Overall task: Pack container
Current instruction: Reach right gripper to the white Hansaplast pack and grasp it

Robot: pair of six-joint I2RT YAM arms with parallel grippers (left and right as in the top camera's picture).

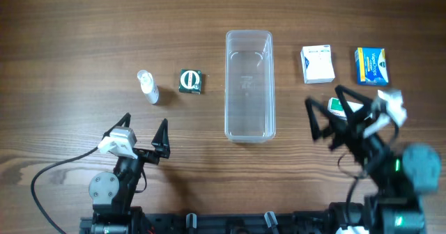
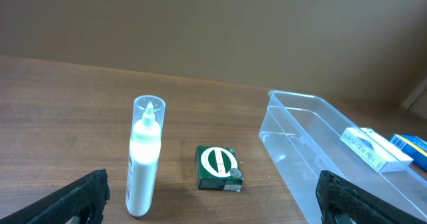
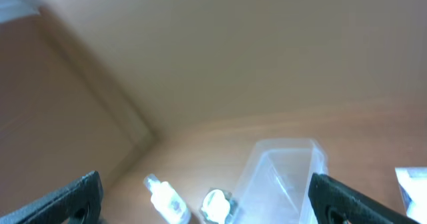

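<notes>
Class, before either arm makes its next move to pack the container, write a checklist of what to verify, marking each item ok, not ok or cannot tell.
1. Container open-topped and empty: ok.
2. Left gripper open, holding nothing: ok.
3. Right gripper open, holding nothing: ok.
4. White bottle upright, apart from the green box: ok.
5. White box and blue box lie clear of the container: ok.
6. Green-and-white item by the right gripper identified: cannot tell, the arm partly hides it.
</notes>
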